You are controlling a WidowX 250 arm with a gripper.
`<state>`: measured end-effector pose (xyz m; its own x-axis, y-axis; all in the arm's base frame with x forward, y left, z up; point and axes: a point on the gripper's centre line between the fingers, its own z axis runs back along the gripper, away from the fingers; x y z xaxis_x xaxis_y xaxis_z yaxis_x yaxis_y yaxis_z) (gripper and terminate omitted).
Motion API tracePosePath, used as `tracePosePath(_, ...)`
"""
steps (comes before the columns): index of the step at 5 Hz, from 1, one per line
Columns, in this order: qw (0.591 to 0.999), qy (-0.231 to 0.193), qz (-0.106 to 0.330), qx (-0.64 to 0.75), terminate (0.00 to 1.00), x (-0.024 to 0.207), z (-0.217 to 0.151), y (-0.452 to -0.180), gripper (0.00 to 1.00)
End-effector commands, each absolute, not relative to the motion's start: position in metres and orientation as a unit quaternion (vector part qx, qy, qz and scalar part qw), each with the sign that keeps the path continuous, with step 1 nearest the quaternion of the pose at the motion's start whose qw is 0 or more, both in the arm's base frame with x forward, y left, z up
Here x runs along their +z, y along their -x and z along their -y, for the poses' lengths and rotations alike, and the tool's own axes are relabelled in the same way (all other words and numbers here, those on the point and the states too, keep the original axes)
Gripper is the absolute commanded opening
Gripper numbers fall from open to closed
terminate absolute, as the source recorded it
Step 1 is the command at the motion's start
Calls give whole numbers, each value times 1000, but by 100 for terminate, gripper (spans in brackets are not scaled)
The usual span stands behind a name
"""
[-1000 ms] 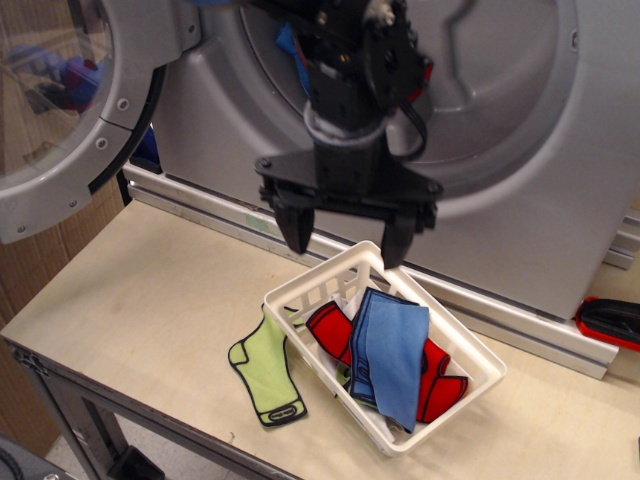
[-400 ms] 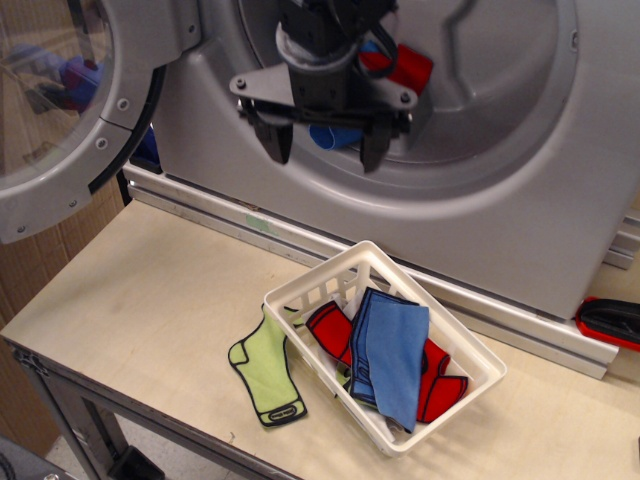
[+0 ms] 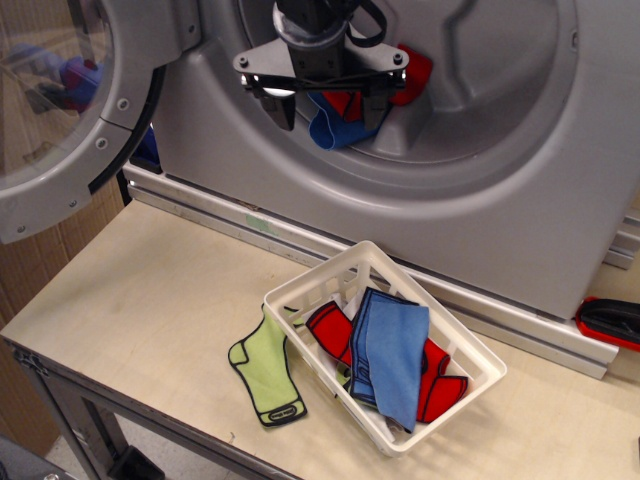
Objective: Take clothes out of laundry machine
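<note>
The silver-grey laundry machine (image 3: 520,190) fills the back, its round door (image 3: 60,110) swung open at the left. In the drum opening lie a blue cloth (image 3: 335,128) and a red cloth (image 3: 405,72). My gripper (image 3: 325,108) is open, its two black fingers spread wide at the drum's lower rim, straddling the blue cloth without holding anything. A blue cloth (image 3: 392,350) and a red cloth (image 3: 440,385) lie in the white slatted basket (image 3: 470,350) on the table.
A light green cloth (image 3: 265,368) lies on the wooden table (image 3: 130,300), half under the basket's left edge. A red and black object (image 3: 610,320) sits at the right edge. The machine stands on a metal rail along the table's back.
My gripper has risen from just above the basket up to the drum opening, staying open. The blue and red cloths in the drum have come into view.
</note>
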<state>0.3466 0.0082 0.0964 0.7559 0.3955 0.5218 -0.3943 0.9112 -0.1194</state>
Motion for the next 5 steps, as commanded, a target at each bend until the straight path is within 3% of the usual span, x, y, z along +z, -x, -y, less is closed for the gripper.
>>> tracePosePath(1,911,7,339,236,0,112,-28,-387,100)
tracePosePath(3,911,14,330,246,0,90,-41,-426,100)
tracePosePath(4,919,13,306,249,0,71,-45,-434,100)
tracePosePath(5,938,1,253,236,0,59,-40,-436,100)
